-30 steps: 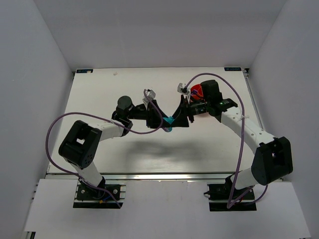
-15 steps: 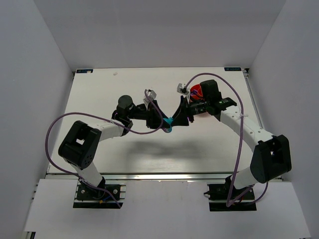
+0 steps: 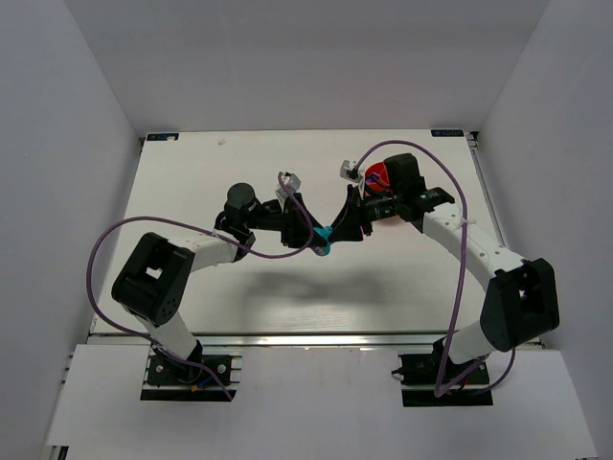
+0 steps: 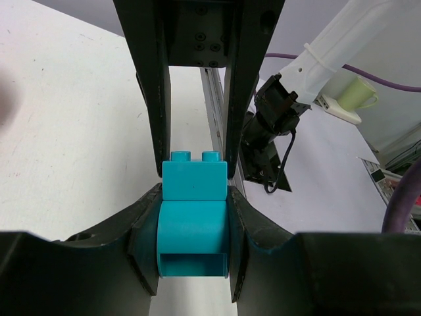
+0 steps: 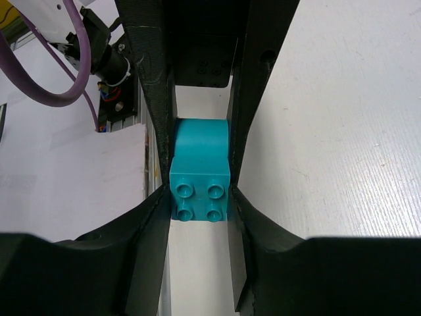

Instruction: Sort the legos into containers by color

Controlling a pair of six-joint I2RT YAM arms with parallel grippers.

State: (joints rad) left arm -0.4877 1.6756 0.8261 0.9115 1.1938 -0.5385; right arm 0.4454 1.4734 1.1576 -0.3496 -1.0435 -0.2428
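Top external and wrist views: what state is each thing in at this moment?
teal plastic lego: clamped from opposite ends by both sets of jaws.
left gripper: jaws shut on the teal plastic lego's rounded end.
right gripper: jaws shut on its studded end.
round orange plastic bowl: mostly hidden by the right arm; contents cannot be told.

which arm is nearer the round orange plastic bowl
Right: the right arm partly hides the round orange plastic bowl; the left arm ends at the teal plastic brick, off to the bowl's left.
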